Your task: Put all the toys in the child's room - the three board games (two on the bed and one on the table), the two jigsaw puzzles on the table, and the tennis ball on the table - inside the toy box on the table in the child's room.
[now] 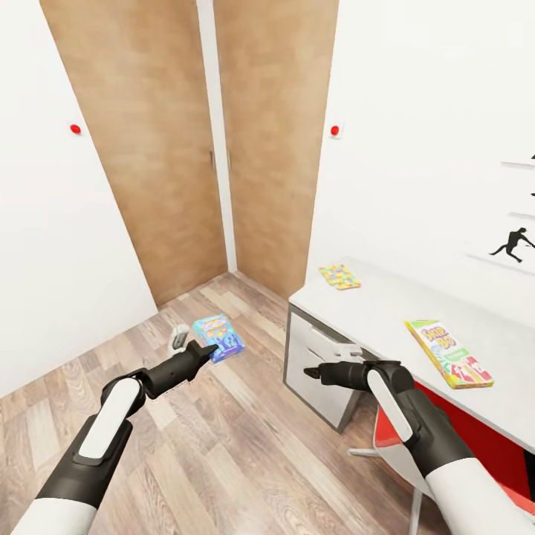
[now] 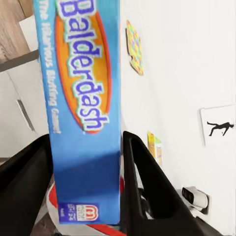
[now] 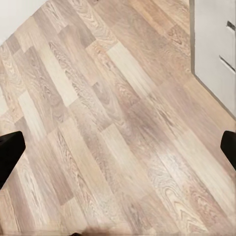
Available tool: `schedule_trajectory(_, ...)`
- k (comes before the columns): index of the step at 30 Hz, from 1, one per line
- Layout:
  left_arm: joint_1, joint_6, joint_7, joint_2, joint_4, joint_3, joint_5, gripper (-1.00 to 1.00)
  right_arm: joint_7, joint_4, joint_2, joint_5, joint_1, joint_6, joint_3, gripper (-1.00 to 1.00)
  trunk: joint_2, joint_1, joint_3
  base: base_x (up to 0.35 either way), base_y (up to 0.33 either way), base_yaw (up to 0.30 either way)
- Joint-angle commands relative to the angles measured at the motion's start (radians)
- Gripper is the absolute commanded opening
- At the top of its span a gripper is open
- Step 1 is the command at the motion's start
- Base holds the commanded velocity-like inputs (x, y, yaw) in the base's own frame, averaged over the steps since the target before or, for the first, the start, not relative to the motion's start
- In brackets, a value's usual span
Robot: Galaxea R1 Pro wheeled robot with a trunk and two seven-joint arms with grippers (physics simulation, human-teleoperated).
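My left gripper [image 1: 206, 347] is shut on a blue board game [image 1: 218, 336], held above the wood floor; the left wrist view shows the box [image 2: 86, 113] clamped between both fingers [image 2: 147, 191]. My right gripper [image 1: 308, 370] hangs open in front of the table's drawers, with bare floor between its fingertips [image 3: 10, 150]. On the table [image 1: 386, 312] lie a jigsaw puzzle [image 1: 339, 276] near the far corner and the SKIP BO board game [image 1: 448, 353] nearer me. The toy box and the tennis ball are out of view.
Tall wooden wardrobe doors [image 1: 186, 148] stand ahead. White drawers [image 1: 316, 357] front the table, and a red chair [image 1: 461, 438] sits under it by my right arm. A baseball-player silhouette [image 1: 513, 244] hangs on the right wall. Plank floor [image 1: 223, 446] spreads below.
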State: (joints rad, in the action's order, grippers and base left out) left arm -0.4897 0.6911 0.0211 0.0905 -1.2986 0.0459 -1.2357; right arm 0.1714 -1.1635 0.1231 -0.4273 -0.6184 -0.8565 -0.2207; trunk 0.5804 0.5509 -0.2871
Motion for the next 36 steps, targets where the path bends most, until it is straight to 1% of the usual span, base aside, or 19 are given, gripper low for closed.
schedule_trajectory(1,-0.001,0.0,0.008,0.001,-0.004,0.001,-0.006,-1.0,0.012,-0.007,-0.002,0.007,0.0,-0.009,0.005,1.0,0.002,-0.001,-0.002,0.0,0.0,0.0)
schedule_trajectory(6,-0.001,0.0,0.037,0.001,-0.004,0.001,-0.006,-1.0,0.04,-0.035,-0.002,0.007,0.0,-0.022,0.03,1.0,0.002,-0.001,-0.002,0.0,0.0,0.0)
schedule_trajectory(10,-0.001,0.0,0.046,0.001,-0.004,0.001,-0.006,-1.0,0.048,-0.052,-0.002,0.007,0.0,-0.022,0.03,1.0,0.002,-0.001,-0.002,0.0,0.0,0.0)
schedule_trajectory(36,-0.001,0.0,0.046,0.001,-0.004,0.001,-0.006,-1.0,0.048,-0.052,-0.002,0.007,0.0,-0.022,0.03,1.0,0.002,-0.001,-0.002,0.0,0.0,0.0)
